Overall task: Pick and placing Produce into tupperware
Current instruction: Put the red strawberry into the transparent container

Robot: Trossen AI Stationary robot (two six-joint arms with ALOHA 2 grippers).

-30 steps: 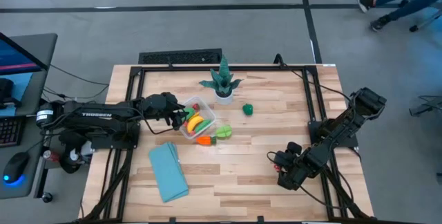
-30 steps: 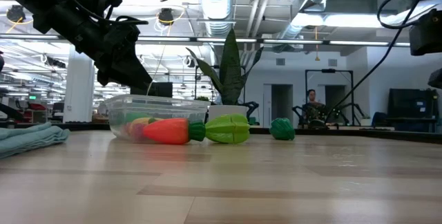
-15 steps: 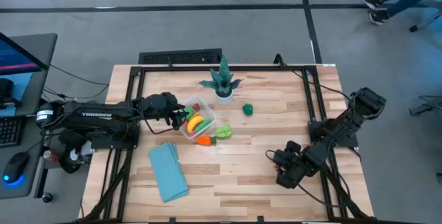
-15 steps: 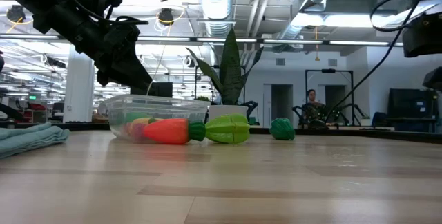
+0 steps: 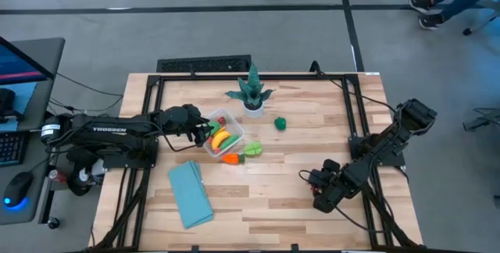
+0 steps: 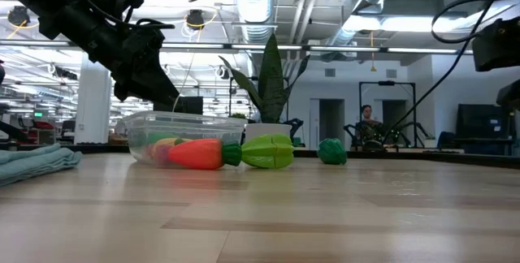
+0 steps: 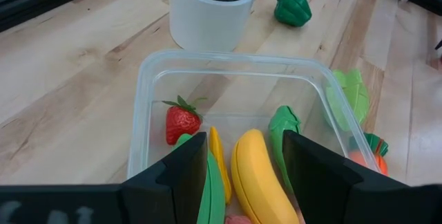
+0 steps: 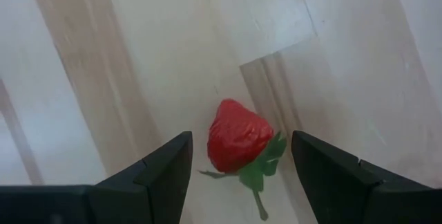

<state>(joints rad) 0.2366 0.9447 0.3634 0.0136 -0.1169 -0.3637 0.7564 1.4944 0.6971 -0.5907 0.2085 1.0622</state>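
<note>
No produce has shifted since before. The left pincer (image 7: 238,158) hangs spread over the container (image 7: 148,92); the right pincer (image 8: 238,158), spread, hovers over a strawberry (image 8: 237,141) on the wooden tabletop (image 5: 297,198). Office behind.

Two dark jointed arms, cabled; left arm (image 5: 117,130) bears white lettering (maker's name); fingers black.
</note>
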